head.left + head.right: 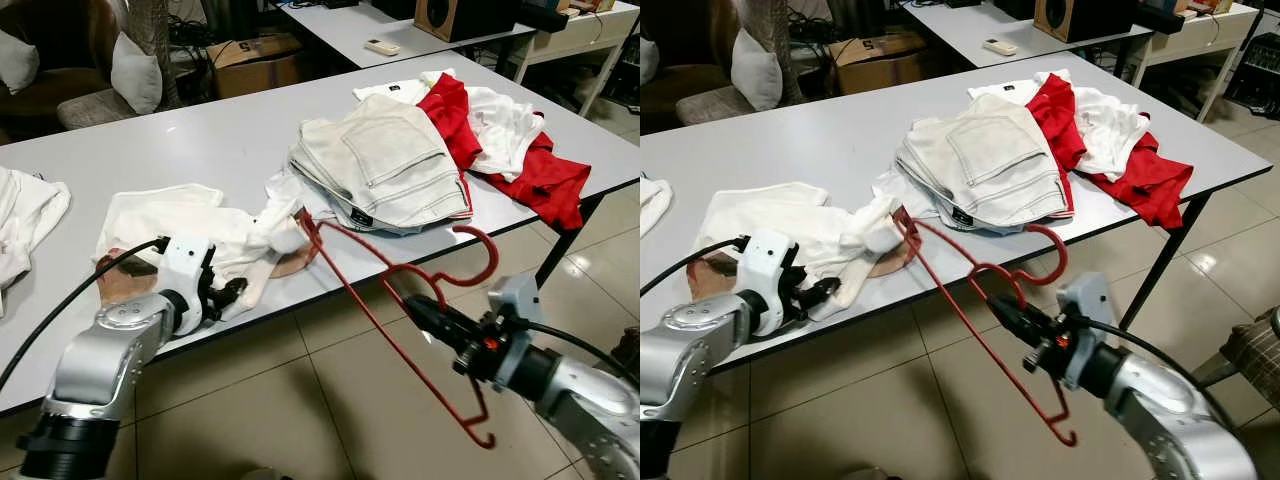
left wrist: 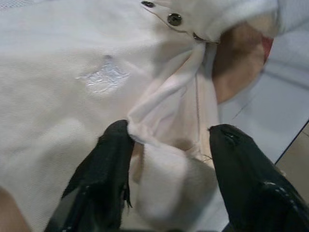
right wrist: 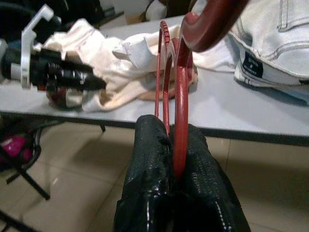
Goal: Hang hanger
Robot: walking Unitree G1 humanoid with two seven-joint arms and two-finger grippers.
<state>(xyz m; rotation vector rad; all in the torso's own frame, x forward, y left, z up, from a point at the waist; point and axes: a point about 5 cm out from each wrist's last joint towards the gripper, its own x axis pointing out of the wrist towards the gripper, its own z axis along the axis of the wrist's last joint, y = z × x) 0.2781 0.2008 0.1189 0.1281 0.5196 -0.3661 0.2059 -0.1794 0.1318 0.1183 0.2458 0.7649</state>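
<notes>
While right tool point(image 1: 415, 305) pinches red wire hanger point(image 1: 385, 300) | left tool point(image 2: 169, 159) spread around white shirt point(image 1: 190, 222)

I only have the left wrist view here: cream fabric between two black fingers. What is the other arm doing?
Observer: The right gripper is shut on the red hanger, just below its hook, out past the table edge.
Operator: Where does the hanger's far end sit?
Observer: One shoulder tip reaches the cream shirt, at the bunched part near the table edge; the other shoulder hangs down toward the floor.
Operator: And my left gripper, seen from outside?
Observer: The left gripper is at the shirt's near edge, fingers apart with a fold of cloth between them.
</notes>
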